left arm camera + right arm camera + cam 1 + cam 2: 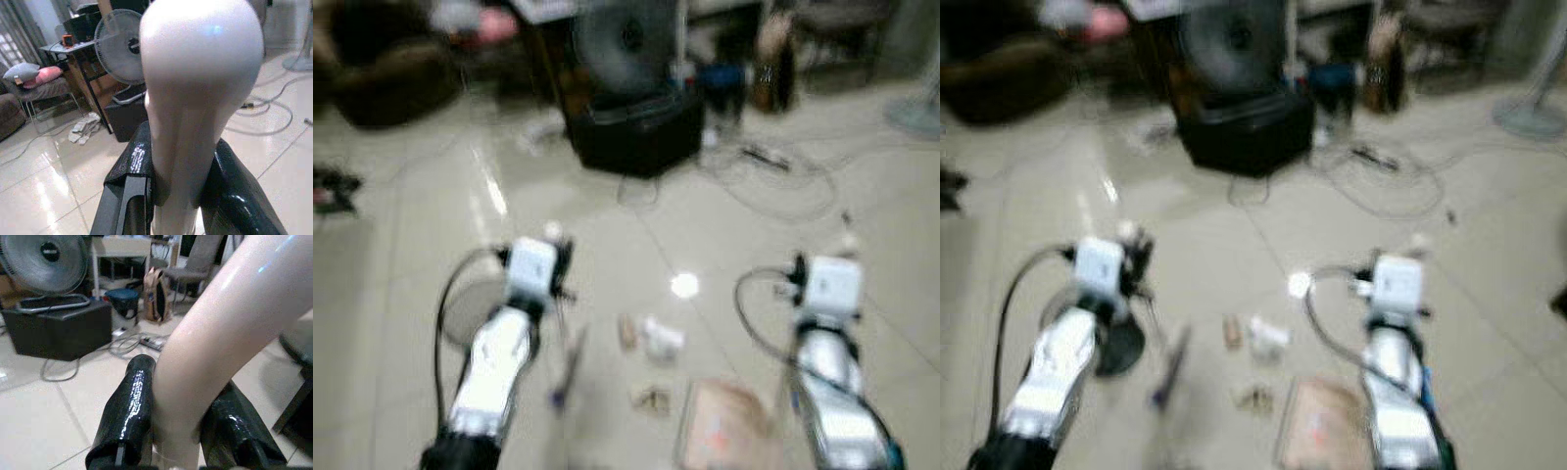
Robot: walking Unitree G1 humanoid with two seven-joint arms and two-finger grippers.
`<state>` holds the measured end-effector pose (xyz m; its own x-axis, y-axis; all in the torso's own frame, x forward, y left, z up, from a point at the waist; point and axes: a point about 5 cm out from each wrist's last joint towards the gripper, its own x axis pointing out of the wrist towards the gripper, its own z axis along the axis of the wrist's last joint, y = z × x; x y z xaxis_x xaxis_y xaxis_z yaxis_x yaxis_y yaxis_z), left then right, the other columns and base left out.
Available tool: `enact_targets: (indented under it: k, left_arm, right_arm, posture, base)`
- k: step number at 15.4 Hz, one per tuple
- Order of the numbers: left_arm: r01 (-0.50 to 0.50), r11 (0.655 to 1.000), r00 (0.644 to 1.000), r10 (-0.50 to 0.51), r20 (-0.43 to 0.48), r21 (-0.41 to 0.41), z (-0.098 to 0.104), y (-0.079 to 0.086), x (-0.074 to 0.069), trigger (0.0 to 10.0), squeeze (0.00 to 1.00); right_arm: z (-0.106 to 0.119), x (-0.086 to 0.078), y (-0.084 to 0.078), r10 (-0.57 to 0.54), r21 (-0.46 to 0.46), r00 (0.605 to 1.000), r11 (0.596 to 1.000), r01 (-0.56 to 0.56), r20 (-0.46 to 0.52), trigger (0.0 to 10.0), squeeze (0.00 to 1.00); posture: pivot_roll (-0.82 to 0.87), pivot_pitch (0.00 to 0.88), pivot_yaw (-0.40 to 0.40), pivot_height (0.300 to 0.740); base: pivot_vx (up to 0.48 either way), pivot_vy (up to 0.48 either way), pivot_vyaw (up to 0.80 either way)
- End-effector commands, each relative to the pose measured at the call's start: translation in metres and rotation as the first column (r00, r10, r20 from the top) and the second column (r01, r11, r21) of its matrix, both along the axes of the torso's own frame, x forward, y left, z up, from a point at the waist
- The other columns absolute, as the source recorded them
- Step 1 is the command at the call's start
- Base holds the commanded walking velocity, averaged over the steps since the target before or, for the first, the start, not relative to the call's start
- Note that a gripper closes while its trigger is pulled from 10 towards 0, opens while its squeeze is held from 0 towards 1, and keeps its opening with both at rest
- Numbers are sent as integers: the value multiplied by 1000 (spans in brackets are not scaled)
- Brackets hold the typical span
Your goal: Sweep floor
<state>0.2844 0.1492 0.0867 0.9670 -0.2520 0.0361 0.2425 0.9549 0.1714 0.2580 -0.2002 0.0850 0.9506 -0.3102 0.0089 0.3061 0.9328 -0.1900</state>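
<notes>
Left hand [176,196]: clenched on pale broom handle [195,98]
Right hand [178,431]: clenched on pale curved dustpan handle [215,342]
Dustpan [724,431]: pinkish, on tiled floor [411,294] between the arms
Litter [651,338]: small scraps just beyond dustpan
Fan [41,259]: on black box [58,325], well beyond

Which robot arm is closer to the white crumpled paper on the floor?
Hard to call; about equal. The crumpled paper lies between them: left arm to its left, right arm to its right.
</notes>
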Motion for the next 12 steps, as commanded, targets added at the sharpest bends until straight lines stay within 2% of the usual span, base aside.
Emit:
enact_targets:
  k: [1, 4, 7, 10, 12]
  left_arm:
    - [-23, 999, 998, 21, 52, 25, 12, 11, 4, 10000, 0]
    - [-30, 999, 998, 30, 48, 11, 11, 13, 4, 10000, 0]
    - [-35, 999, 999, 34, 34, 21, 9, 13, 5, 10000, 0]
    - [-83, 997, 996, 83, 35, 0, 8, 16, 16, 10000, 0]
    - [-73, 997, 996, 73, 46, 4, 8, 16, 19, 10000, 0]
  right_arm:
    - [12, 5, 8, 6, -1, 998, 1000, -6, 63, 10000, 0]
    - [14, 8, 1, -55, -60, 996, 996, 59, 72, 10000, 0]
    - [14, 11, -2, -38, -63, 996, 997, 43, 83, 10000, 0]
    - [16, 15, -6, -25, -74, 994, 997, 33, 103, 10000, 0]
    - [15, 15, -12, -19, -103, 994, 994, 30, 110, 10000, 0]
  posture:
    - [-34, 60, 87, 740]
    - [-24, 62, 88, 740]
    - [-19, 66, 94, 740]
    - [1, 87, 108, 740]
    - [11, 96, 113, 740]
  base:
    - [304, 0, 0]
    - [203, 0, 0]
    - [0, 0, 0]
    - [0, 0, 0]
    - [0, 0, 0]
